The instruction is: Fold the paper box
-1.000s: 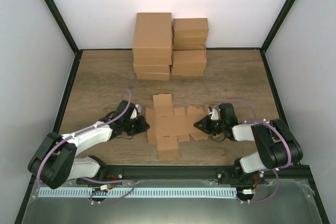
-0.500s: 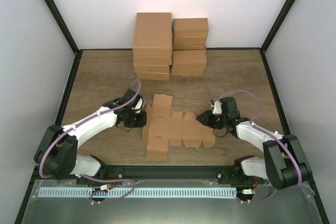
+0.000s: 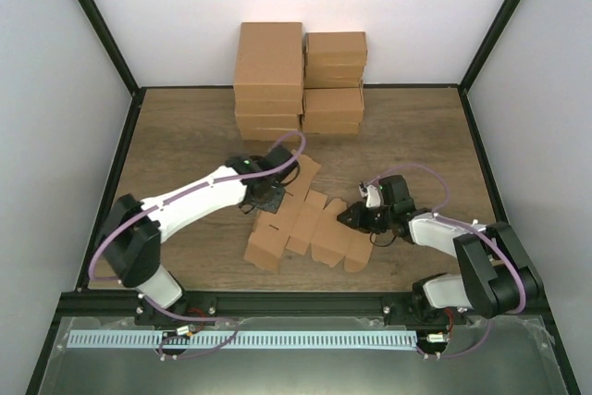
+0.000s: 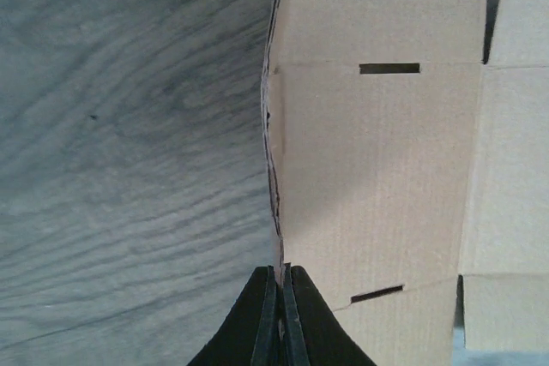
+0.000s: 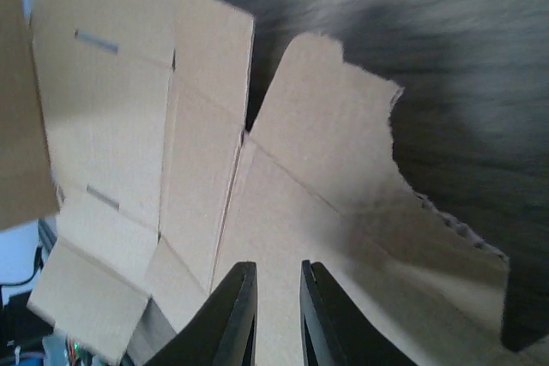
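The paper box [image 3: 305, 228] lies flat, its long axis slanting; left gripper [image 4: 281, 270] is clamped on its far-left edge; right gripper [image 5: 276, 267], slightly parted, hovers over its right flap.

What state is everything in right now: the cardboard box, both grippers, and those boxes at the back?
Paper box: unfolded blank, mostly flat on the table, not yet folded.
Left gripper: jaws shut on one edge of the blank.
Right gripper: jaws slightly apart over a flap, nothing seen between them.
Back boxes: folded shut, stacked in two piles.
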`<action>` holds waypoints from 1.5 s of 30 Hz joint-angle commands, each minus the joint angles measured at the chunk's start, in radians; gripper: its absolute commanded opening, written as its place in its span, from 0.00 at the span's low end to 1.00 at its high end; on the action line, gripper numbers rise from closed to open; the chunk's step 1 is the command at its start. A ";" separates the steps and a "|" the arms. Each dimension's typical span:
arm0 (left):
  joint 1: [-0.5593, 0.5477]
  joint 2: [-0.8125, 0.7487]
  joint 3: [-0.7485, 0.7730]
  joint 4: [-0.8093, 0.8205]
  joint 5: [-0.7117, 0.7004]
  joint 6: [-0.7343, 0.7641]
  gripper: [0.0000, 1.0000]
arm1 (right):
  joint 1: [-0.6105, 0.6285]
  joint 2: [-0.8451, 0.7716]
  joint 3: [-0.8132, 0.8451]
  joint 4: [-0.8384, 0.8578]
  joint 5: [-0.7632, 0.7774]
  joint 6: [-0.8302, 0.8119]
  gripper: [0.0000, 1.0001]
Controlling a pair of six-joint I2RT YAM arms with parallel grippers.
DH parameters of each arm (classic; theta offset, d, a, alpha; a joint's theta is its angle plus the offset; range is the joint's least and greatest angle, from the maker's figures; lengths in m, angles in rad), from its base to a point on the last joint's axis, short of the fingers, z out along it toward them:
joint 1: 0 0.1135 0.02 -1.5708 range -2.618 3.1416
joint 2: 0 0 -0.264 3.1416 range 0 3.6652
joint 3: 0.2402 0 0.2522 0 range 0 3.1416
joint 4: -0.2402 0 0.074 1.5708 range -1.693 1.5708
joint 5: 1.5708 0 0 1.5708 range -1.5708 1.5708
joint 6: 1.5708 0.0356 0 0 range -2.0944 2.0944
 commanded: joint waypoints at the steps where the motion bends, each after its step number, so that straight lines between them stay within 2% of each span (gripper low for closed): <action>1: -0.074 0.079 0.104 -0.136 -0.310 0.018 0.04 | 0.051 0.018 -0.018 0.101 -0.090 0.037 0.17; 6: -0.151 0.138 0.170 -0.168 -0.496 0.038 0.04 | 0.072 0.009 -0.048 0.236 -0.143 0.152 0.17; 12: -0.243 0.222 0.184 -0.177 -0.656 0.106 0.04 | 0.183 0.077 -0.045 0.363 -0.084 0.253 0.16; 19: -0.307 0.302 0.234 -0.208 -0.751 0.080 0.04 | 0.240 0.240 -0.048 0.505 -0.064 0.328 0.13; 25: -0.357 0.318 0.275 -0.214 -0.784 0.066 0.04 | 0.255 0.311 -0.039 0.563 -0.060 0.337 0.08; 29: -0.397 0.329 0.303 -0.214 -0.795 0.058 0.04 | 0.255 0.356 -0.041 0.610 -0.082 0.346 0.01; 34: -0.425 0.360 0.322 -0.226 -0.792 0.024 0.05 | 0.255 0.421 -0.035 0.684 -0.122 0.361 0.01; 40: -0.452 0.405 0.326 -0.247 -0.824 -0.035 0.05 | 0.255 0.380 -0.043 0.675 -0.089 0.354 0.01; 45: -0.462 0.406 0.318 -0.256 -0.838 -0.092 0.09 | 0.256 0.323 -0.052 0.649 -0.059 0.340 0.04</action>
